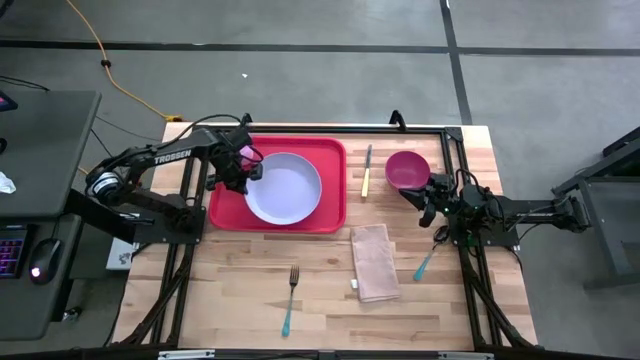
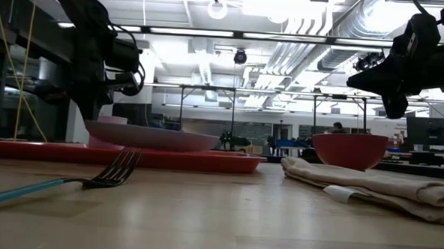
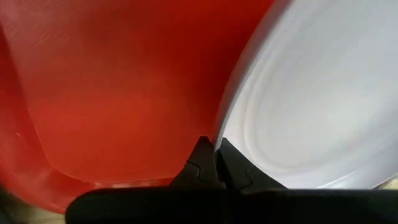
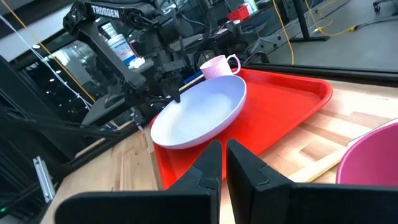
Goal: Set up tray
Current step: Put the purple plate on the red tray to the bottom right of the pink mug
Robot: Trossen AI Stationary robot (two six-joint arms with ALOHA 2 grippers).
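Bright, even ceiling lamps (image 2: 216, 9) light the room, flaring white in the low view. Shadows on the desk (image 1: 320, 290) stay soft. The near fork (image 2: 69, 179) blurs; the left wrist view is soft.

The one word I can read from here is "TROSSEN", in white capitals along the dark upper link of the left arm (image 1: 172, 156). It shows from above, running along the link towards the tray (image 1: 225, 212). The same word shows again in the right wrist view, on that same arm (image 4: 104, 10) across the table. Behind that arm stands a white bottle (image 4: 118, 45) with a blue label, but its print is too small to make out. The folded cloth (image 2: 369, 187) carries a small white tag (image 2: 343, 194); nothing on it can be read.
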